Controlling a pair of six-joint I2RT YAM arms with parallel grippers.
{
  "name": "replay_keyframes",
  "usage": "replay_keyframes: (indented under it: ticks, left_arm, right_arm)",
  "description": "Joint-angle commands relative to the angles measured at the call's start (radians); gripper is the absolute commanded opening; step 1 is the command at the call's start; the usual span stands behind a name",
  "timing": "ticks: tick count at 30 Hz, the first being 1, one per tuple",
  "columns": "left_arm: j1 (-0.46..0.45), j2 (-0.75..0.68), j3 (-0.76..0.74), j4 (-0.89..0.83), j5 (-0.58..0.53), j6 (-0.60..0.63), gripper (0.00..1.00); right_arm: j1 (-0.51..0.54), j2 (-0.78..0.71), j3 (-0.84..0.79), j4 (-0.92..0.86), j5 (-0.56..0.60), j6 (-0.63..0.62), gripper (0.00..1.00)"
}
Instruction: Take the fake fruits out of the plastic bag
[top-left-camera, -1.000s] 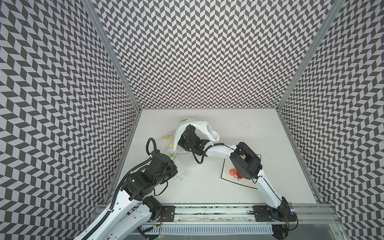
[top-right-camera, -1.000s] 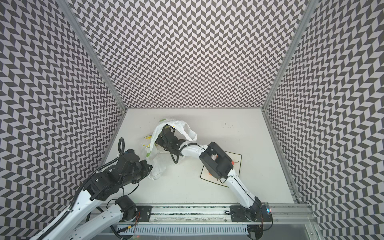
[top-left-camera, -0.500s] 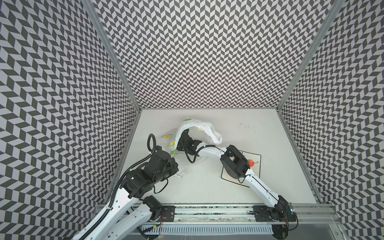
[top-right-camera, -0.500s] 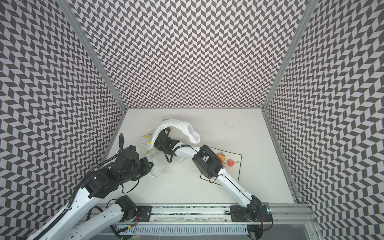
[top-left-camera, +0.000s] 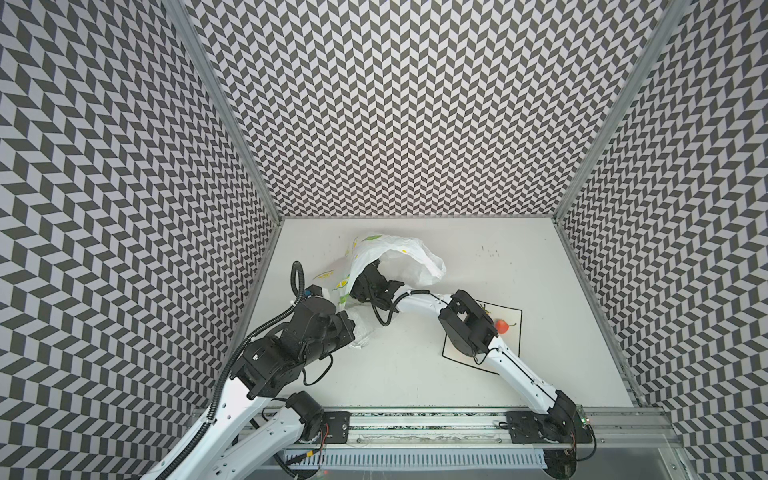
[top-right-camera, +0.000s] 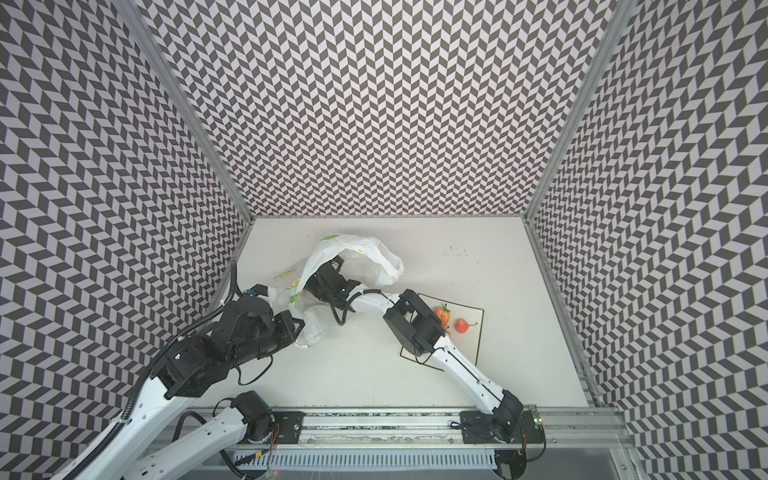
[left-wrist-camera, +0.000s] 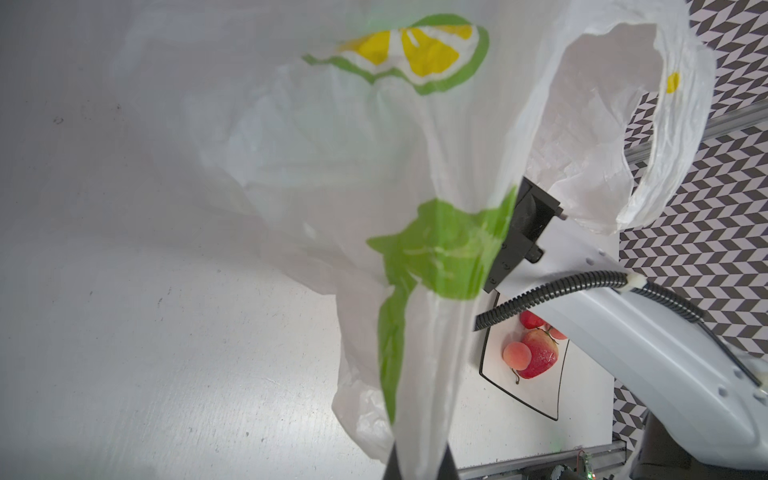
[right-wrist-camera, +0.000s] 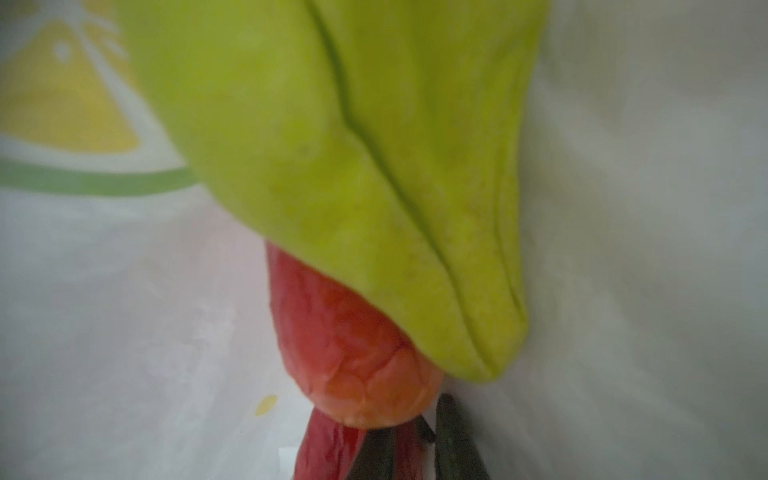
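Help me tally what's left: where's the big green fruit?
Only the right wrist view shows the green fruit: inside the plastic bag, overlapping a red-orange fruit, just beyond the right fingers. The bag lies left of centre in both top views.

Left arm (top-left-camera: 232, 409): smooth white links, bulky black joint housings (top-left-camera: 291, 345), black ribbed conduit (top-right-camera: 235, 278) running alongside.
Right arm (top-left-camera: 517, 368): tapered white links, row of small dark fastener holes, boxy black elbow block (top-left-camera: 467, 328). Black ribbed hose (left-wrist-camera: 552, 289) with white end sleeve.
Bases: black motor drum (top-left-camera: 305, 409), black screwed base plates (top-left-camera: 334, 426), green light (top-right-camera: 539, 420) at right base.
Left gripper (left-wrist-camera: 417, 463): two black fingers.
Right gripper (right-wrist-camera: 415, 455): dark tapered tips, blurred.
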Motion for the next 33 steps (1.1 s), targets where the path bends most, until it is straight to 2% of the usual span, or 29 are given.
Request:
replay_keyframes:
  ticks: [1,11,15,17,18,20,22,24,26,28,33]
  left_arm:
    - [-0.005,0.003,-0.042,0.006,-0.034,-0.021,0.00]
    - [-0.006,-0.030,-0.136,0.052,-0.049,-0.077,0.00]
    - [-0.006,-0.057,-0.155,0.042,-0.062,-0.095,0.00]
    - [-0.006,-0.064,-0.157,0.035,-0.069,-0.098,0.02]
    - [-0.005,-0.066,-0.156,0.035,-0.070,-0.098,0.12]
    - [-0.005,-0.076,-0.136,0.026,-0.082,-0.096,0.42]
    - [-0.006,-0.085,-0.093,0.006,-0.110,-0.089,0.66]
    - [-0.005,-0.089,-0.028,-0.044,-0.168,-0.096,0.84]
    - [-0.004,-0.081,0.055,-0.122,-0.256,-0.125,0.92]
    - [-0.004,-0.067,0.129,-0.190,-0.347,-0.153,0.96]
    - [-0.004,-0.010,0.265,-0.236,-0.510,-0.202,1.00]
  right_arm:
    - [-0.010,-0.121,-0.108,0.029,0.033,-0.030,0.18]
    - [-0.031,-0.395,-0.488,0.211,0.053,-0.079,0.13]
    - [-0.035,-0.454,-0.574,0.237,0.058,-0.096,0.12]
    - [-0.035,-0.456,-0.579,0.226,0.051,-0.111,0.16]
    - [-0.035,-0.456,-0.581,0.223,0.049,-0.118,0.20]
    - [-0.035,-0.452,-0.589,0.223,0.038,-0.122,0.28]
    - [-0.035,-0.450,-0.597,0.222,0.030,-0.129,0.34]
    - [-0.035,-0.446,-0.604,0.225,0.019,-0.130,0.38]
    - [-0.035,-0.448,-0.608,0.226,0.010,-0.138,0.42]
    - [-0.035,-0.450,-0.608,0.223,0.003,-0.150,0.44]
    - [-0.035,-0.456,-0.614,0.211,-0.012,-0.177,0.48]
